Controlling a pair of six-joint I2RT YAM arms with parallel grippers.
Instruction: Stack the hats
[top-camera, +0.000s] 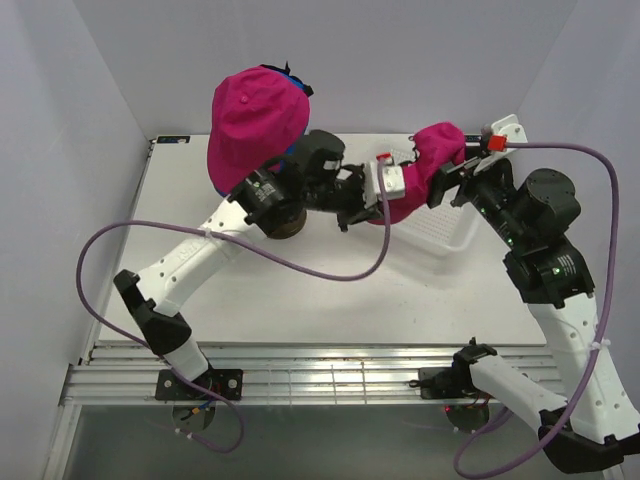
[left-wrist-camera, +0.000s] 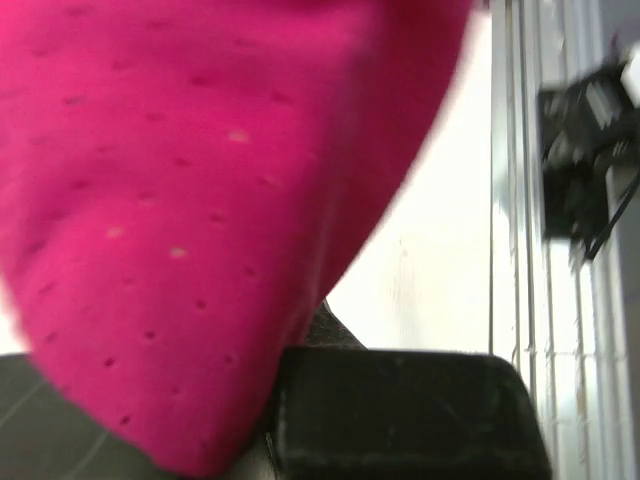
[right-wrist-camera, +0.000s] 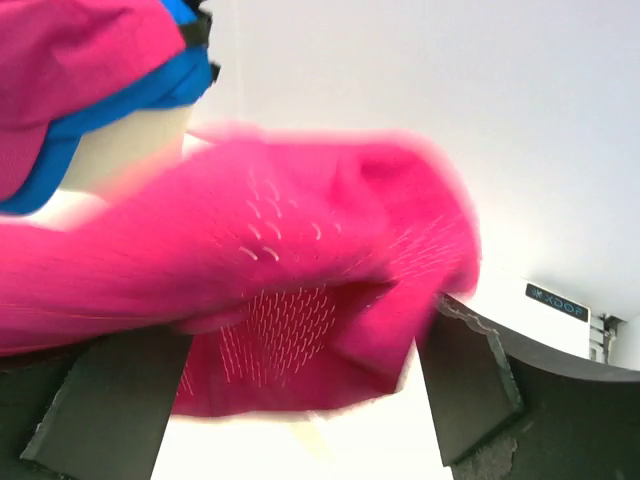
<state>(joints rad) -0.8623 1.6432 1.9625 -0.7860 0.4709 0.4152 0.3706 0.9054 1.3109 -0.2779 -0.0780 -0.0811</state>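
One magenta pink hat (top-camera: 255, 118) sits on the mannequin head over a bright blue hat (right-wrist-camera: 135, 98), whose edge peeks out beneath it. A second pink hat (top-camera: 428, 165) hangs above the basket between both arms. My left gripper (top-camera: 385, 195) is shut on its left side; in the left wrist view the pink fabric (left-wrist-camera: 200, 200) fills the frame above one black finger (left-wrist-camera: 400, 410). My right gripper (top-camera: 455, 180) stands open at the hat's right end. In the right wrist view the hat (right-wrist-camera: 300, 260) lies between the spread fingers (right-wrist-camera: 465, 380) without being pinched.
A white mesh basket (top-camera: 445, 238) stands on the table under the hanging hat. The cream mannequin head (right-wrist-camera: 130, 150) on its dark round stand (top-camera: 285, 225) is just left of the left wrist. White walls close in the sides and back.
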